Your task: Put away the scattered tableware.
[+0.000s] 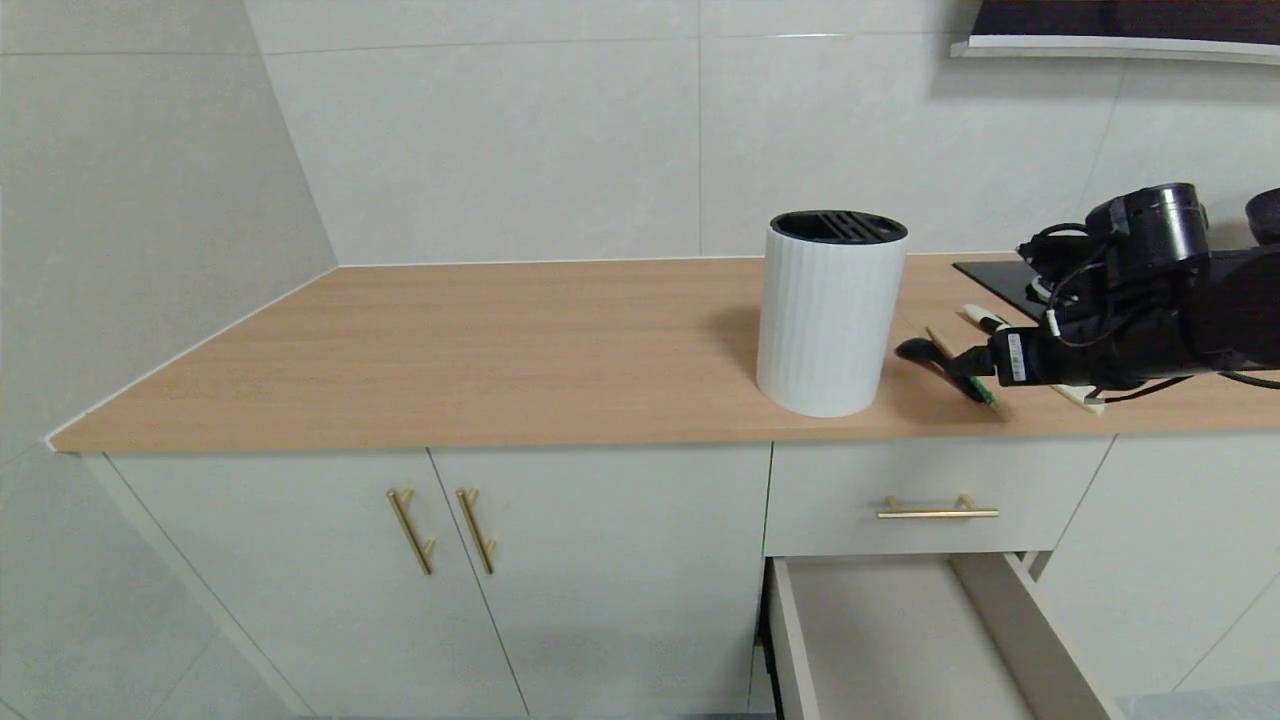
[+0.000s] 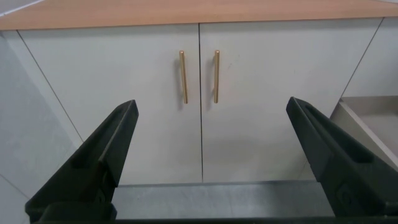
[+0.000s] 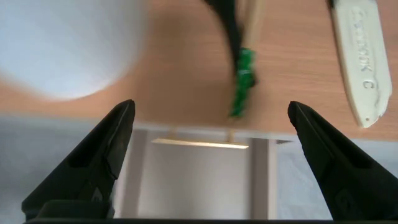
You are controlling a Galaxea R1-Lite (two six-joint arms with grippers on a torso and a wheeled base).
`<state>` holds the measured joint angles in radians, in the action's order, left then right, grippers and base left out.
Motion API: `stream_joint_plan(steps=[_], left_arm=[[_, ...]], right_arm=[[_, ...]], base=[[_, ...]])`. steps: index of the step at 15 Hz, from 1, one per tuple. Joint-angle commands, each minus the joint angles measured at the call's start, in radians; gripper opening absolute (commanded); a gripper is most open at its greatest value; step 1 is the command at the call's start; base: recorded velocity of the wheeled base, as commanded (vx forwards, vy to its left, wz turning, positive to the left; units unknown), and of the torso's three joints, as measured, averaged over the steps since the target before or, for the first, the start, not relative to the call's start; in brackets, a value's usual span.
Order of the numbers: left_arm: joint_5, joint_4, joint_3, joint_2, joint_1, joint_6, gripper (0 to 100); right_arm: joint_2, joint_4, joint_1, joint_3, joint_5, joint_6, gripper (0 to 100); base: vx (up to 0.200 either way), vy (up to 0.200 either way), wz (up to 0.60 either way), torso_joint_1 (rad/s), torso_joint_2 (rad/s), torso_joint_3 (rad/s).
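A white ribbed utensil holder [image 1: 832, 315] with a black slotted top stands on the wooden counter [image 1: 500, 350]. Just right of it lie a black utensil, a thin wooden chopstick [image 1: 938, 343] [image 3: 254, 22] with a green end and a white-handled utensil [image 1: 982, 319] [image 3: 364, 68]. My right gripper [image 1: 965, 365] [image 3: 211, 109] hovers open over the green end near the counter's front edge, holding nothing. My left gripper [image 2: 212, 106] is open and empty, low in front of the cabinet doors [image 2: 199, 124].
A black hob [image 1: 1000, 285] sits at the counter's back right. Under the utensils is a closed drawer with a gold handle [image 1: 937, 511], and below it an open, empty drawer [image 1: 900, 640]. The double cabinet doors carry gold handles [image 1: 440, 530].
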<state>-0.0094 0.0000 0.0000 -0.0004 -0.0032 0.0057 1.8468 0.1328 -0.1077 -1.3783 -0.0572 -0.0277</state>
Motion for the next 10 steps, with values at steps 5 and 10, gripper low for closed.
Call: stream_joint_plan(steps=[5,10], left_arm=[[0.000,0.000,0.000,0.000,0.000,0.000,100],[0.000,0.000,0.000,0.000,0.000,0.000,100]], right_arm=[[0.112,-0.013,0.032,-0.027,-0.007,0.000,100],[0.137,-0.028,0.036,-0.036,-0.026,-0.001,100]], base=[[0.000,0.000,0.00,0.000,0.00,0.000],[0.000,0.000,0.00,0.000,0.00,0.000]])
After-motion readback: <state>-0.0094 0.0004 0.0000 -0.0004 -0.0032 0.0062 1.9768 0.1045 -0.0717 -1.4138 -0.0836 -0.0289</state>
